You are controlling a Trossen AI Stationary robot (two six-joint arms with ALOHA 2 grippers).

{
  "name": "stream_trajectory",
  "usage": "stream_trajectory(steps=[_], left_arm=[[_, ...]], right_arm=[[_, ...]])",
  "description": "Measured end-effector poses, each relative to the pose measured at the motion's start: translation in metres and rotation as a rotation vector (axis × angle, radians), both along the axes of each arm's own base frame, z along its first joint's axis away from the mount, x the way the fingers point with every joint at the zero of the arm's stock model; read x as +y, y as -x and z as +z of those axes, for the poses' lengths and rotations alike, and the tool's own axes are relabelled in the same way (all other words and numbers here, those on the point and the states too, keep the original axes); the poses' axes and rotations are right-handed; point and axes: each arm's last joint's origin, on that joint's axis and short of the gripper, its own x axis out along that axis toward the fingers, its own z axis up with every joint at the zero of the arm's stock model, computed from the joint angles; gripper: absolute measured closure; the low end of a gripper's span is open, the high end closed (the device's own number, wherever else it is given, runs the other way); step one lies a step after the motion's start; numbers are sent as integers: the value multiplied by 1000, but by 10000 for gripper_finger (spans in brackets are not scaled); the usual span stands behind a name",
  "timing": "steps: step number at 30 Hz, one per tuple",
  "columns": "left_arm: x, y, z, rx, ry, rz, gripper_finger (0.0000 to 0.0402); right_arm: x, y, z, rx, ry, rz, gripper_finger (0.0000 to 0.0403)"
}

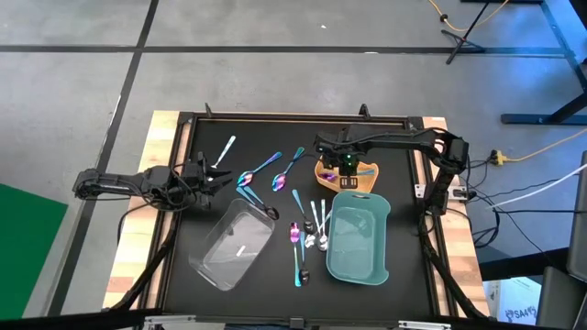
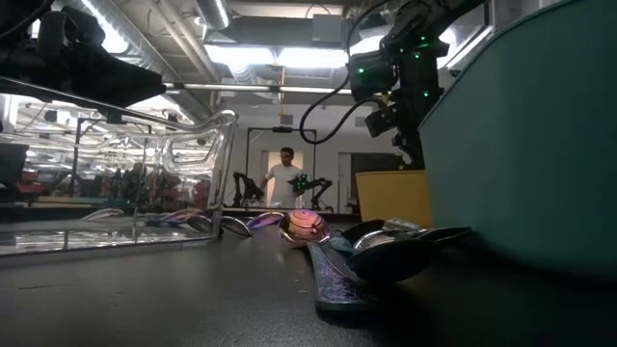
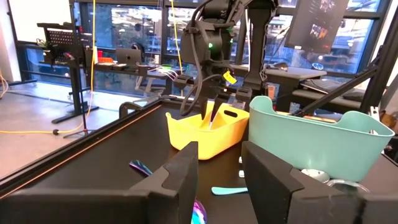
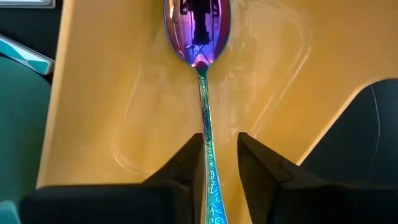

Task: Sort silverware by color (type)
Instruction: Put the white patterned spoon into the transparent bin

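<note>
Left hand (image 1: 218,174) idle at the bench's (image 1: 238,137) left side, fingers apart, gripping nothing. Right hand (image 4: 217,163) poised over the yellow tray (image 4: 124,93), fingers slightly parted — iridescent spoon (image 4: 199,37) between them, bowl lying ahead on the tray floor. More silverware (image 1: 307,229) scattered beside the teal tray (image 1: 358,238).

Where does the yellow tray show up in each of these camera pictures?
High view: yellow tray right of centre, mostly under the right gripper.
Low view: its side shows right of centre, beside the teal tray.
Left wrist view: mid-picture, next to the teal tray.
Right wrist view: its floor fills the picture, an iridescent spoon over it.
Shared landmark: the teal tray.
</note>
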Motion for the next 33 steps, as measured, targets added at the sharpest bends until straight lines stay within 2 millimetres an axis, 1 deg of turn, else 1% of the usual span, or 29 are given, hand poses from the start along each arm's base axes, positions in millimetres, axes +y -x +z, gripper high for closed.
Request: stream_trajectory(steps=[10, 15, 19, 25, 33], left_arm=[[1, 0, 0, -12, 23, 23, 283], [3, 1, 4, -81, 111, 117, 283], [4, 2, 11, -153, 127, 121, 283], [4, 5, 23, -209, 136, 134, 283], [6, 7, 38, -232, 154, 198, 283]], right_arm=[[0, 0, 0, 0, 1, -2, 312], [-1, 1, 0, 17, 23, -3, 313], [-1, 3, 3, 23, 41, -3, 313], [1, 9, 19, -25, 59, -5, 313], [6, 25, 52, -135, 95, -8, 313]])
